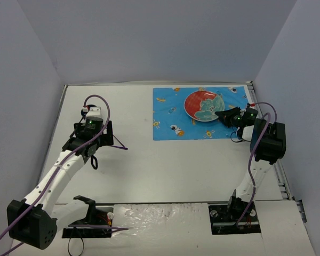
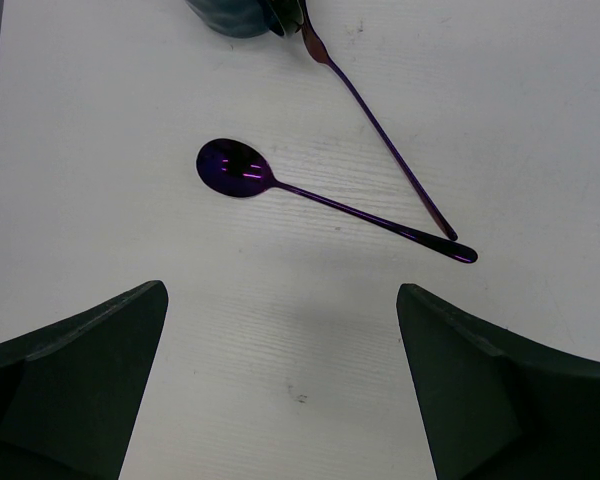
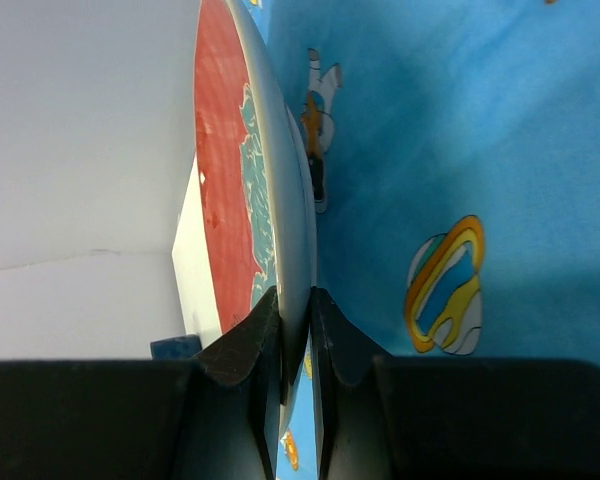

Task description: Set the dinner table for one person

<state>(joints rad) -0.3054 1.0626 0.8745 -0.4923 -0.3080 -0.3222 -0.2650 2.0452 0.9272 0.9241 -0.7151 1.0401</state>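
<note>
R gripper (image 3: 295, 296) nearly shut, pinching plate (image 3: 230, 180) rim; mat (image 3: 430, 120) just beyond. We judge plate stiff, glazed, prob. slippery, breakable: grip rim firm, lower gently. L gripper (image 2: 282, 290) wide open, empty, above dinner table (image 2: 80, 150); spoon (image 2: 235, 165) ahead of fingertips.

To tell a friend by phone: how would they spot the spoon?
On the left half of the white table, ahead of the left gripper, two purple utensils form a V. The spoon is the one nearer the gripper, its oval bowl lying bare; the other utensil has its head tucked against a dark vessel.
</note>
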